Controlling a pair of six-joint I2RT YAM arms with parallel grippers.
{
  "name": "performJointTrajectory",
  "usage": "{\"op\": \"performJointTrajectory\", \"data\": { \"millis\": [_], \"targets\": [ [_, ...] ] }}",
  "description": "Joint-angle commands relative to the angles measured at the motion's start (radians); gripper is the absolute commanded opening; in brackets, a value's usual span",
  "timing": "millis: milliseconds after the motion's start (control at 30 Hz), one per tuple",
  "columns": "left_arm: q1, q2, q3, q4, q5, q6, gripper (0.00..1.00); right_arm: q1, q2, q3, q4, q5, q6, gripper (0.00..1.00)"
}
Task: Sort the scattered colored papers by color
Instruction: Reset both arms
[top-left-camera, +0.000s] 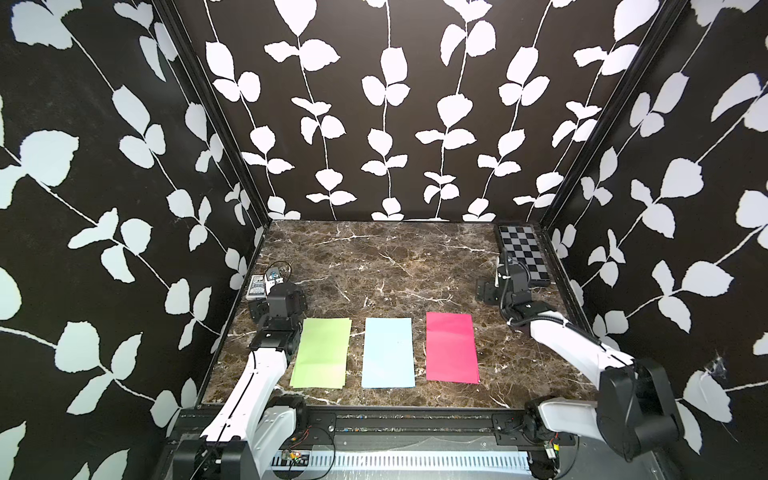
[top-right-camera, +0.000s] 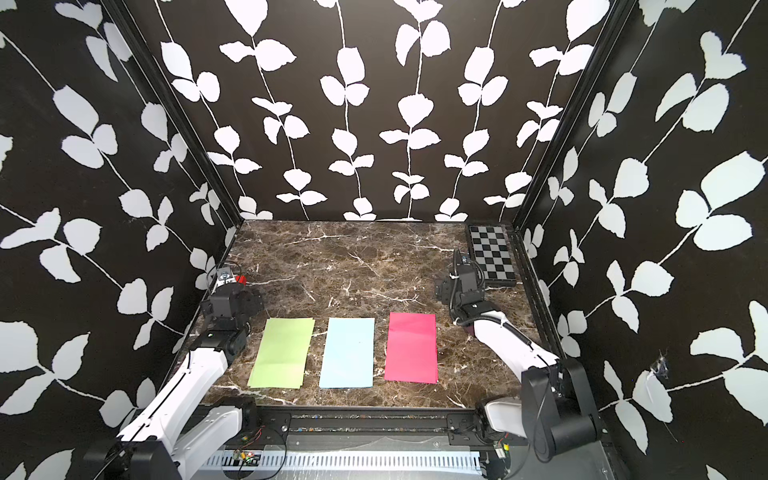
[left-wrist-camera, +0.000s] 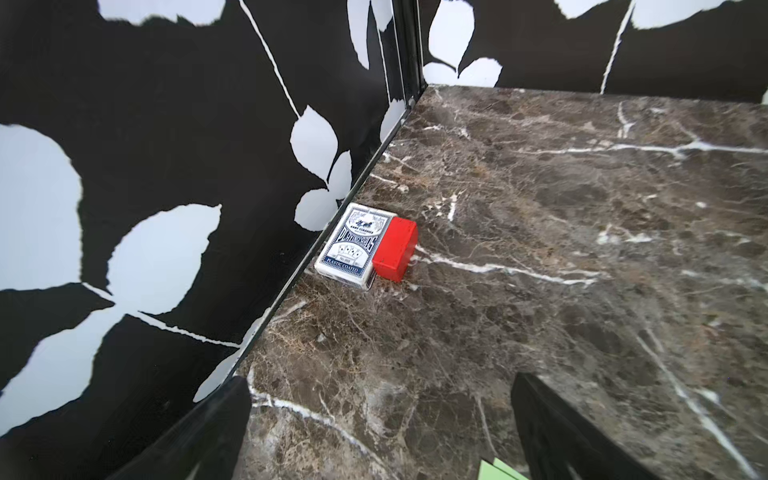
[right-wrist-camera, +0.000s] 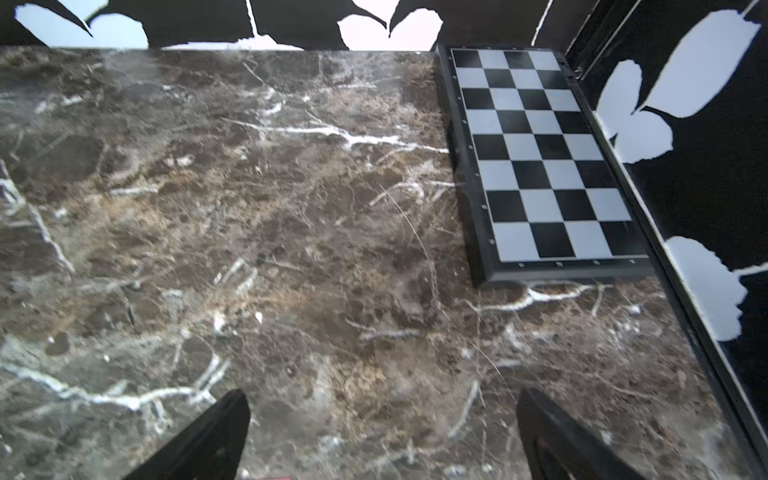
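Three piles of colored papers lie side by side near the table's front in both top views: light green (top-left-camera: 322, 353), light blue (top-left-camera: 388, 353) and magenta pink (top-left-camera: 451, 347). The green pile's sheets sit slightly askew. My left gripper (left-wrist-camera: 380, 386) hovers just behind and left of the green pile, open, with only marble between its fingers; a green paper corner (left-wrist-camera: 496, 471) shows beside one finger. My right gripper (right-wrist-camera: 382, 399) is behind and right of the pink pile, open over bare marble and holding nothing.
A playing-card box (left-wrist-camera: 353, 245) with a red block (left-wrist-camera: 395, 249) beside it rests against the left wall, ahead of my left gripper. A black-and-grey checkerboard (right-wrist-camera: 540, 166) lies in the back right corner. Patterned walls enclose three sides of the table.
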Motion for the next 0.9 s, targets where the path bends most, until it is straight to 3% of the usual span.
{"op": "performJointTrajectory", "data": {
  "millis": [0, 267, 500, 633, 733, 867],
  "targets": [
    [0.047, 0.084, -0.037, 0.219, 0.090, 0.048, 0.99, -0.020, -0.050, -0.062, 0.154, 0.047, -0.061, 1.00],
    [0.070, 0.457, -0.003, 0.533, 0.321, 0.078, 0.99, -0.077, -0.032, -0.125, 0.291, 0.028, -0.093, 1.00],
    [0.073, 0.544, 0.010, 0.645, 0.487, 0.089, 0.98, -0.118, -0.038, -0.173, 0.378, -0.015, -0.144, 1.00],
    [0.073, 0.548, 0.029, 0.606, 0.527, 0.099, 0.99, -0.138, -0.006, -0.214, 0.469, -0.029, -0.157, 1.00],
    [0.073, 0.597, 0.098, 0.537, 0.663, 0.148, 0.99, -0.157, 0.027, -0.197, 0.454, -0.046, -0.180, 1.00],
    [0.076, 0.603, 0.112, 0.514, 0.704, 0.161, 0.92, -0.169, 0.042, -0.224, 0.510, -0.038, -0.197, 0.99]
  ]
}}
